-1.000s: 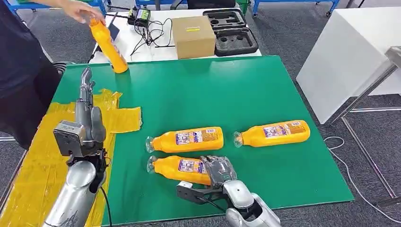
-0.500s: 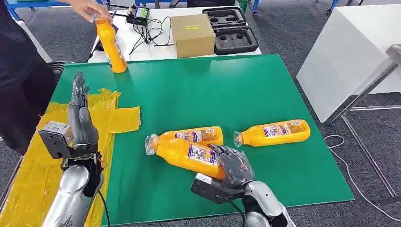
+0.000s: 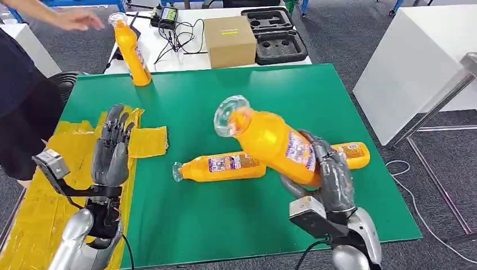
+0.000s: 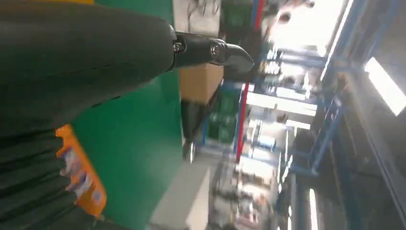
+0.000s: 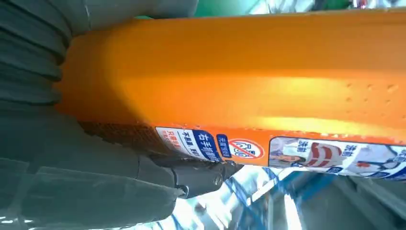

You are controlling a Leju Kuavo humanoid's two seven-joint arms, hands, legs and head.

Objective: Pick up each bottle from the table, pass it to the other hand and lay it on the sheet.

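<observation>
1. Orange bottle point(image 3: 273, 143) aloft: the robot's right hand point(image 3: 329, 171) grasps it around the lower body, well clear of the green tabletop point(image 3: 236, 219), above two more bottles, one point(image 3: 222, 166) lying on its side near the middle, the other point(image 3: 353, 153) partly hidden behind the hand.

2. Left hand point(image 3: 111, 149) stands raised and released, fingers apart and holding nothing, above the yellow sheet point(image 3: 39, 197) at the tabletop's left edge.

3. Held bottle's long axis runs tilted, its clear cap end up and toward the left hand, its base down in the right palm. The right wrist view shows fingers wrapped under the label.

4. Judged step: the hand-over. It would go best with the free neck half offered across, so the left hand can close on bare bottle above the right fingers, and the right letting go only once that grip is firm.

5. A fourth bottle point(image 3: 130, 50) stands upright at the far left corner, a person's hand point(image 3: 76, 19) near its cap.
</observation>
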